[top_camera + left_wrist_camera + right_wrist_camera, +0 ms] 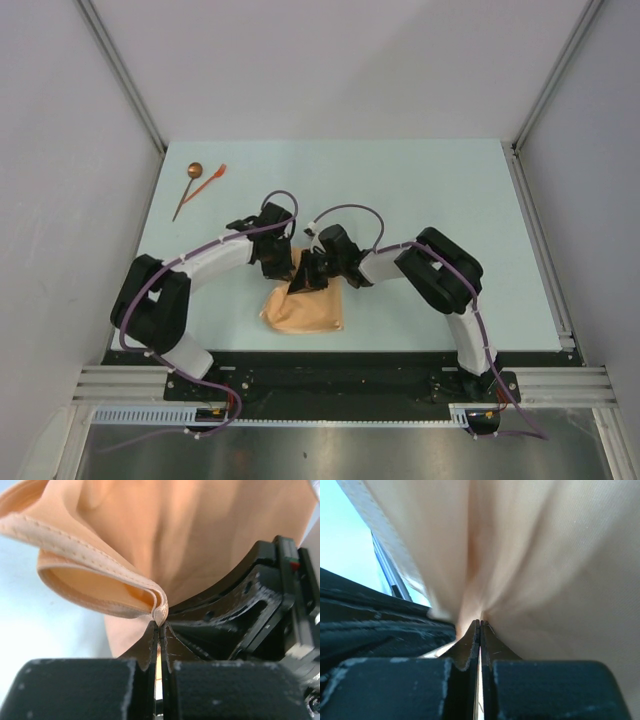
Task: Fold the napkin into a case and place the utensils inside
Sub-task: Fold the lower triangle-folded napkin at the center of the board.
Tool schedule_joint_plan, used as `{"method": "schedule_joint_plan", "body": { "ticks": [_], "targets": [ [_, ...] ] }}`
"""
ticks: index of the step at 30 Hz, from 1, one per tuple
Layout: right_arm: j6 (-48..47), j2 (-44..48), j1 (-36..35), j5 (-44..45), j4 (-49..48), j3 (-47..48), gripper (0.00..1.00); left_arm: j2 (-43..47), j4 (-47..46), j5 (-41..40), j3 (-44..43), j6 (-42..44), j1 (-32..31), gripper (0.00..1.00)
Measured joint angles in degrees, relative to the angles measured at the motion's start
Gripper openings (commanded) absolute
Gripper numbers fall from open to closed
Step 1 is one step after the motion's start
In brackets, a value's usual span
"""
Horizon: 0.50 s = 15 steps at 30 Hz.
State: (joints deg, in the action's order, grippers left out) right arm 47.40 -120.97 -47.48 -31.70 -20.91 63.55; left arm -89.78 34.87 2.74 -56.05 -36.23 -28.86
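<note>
Folding step: left pincer (159, 626) and right pincer (480, 624) are each clenching the soft tan-orange cloth napkin (308, 312), next likely laying it flat.

We see a robotics lab bench: two robot arms (200, 265) bolted to a pale table (430, 190), enclosed by plain grey panels (60, 200) on aluminium rails (120, 75).

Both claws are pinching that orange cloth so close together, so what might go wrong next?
The left claw grips the napkin only at its folded hem, so the cloth might slip free. The right claw is shut on the cloth right beside it, so the two could bump. The napkin looks bunched rather than flat, so the fold may land crooked.
</note>
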Motion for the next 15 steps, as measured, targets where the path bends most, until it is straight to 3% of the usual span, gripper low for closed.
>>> {"method": "schedule_joint_plan", "body": {
  "ticks": [9,15],
  "targets": [
    [1.99,1.4,1.42,-0.24,-3.34,-3.74,0.0,-1.97,-2.03,-0.17,-0.55,-2.89,-2.12,0.0],
    [0.7,5.99,2.67,0.48,1.97,-6.51,0.0,-2.23,-4.57,-0.85,-0.07,-4.46,-4.09,0.0]
  ]
}}
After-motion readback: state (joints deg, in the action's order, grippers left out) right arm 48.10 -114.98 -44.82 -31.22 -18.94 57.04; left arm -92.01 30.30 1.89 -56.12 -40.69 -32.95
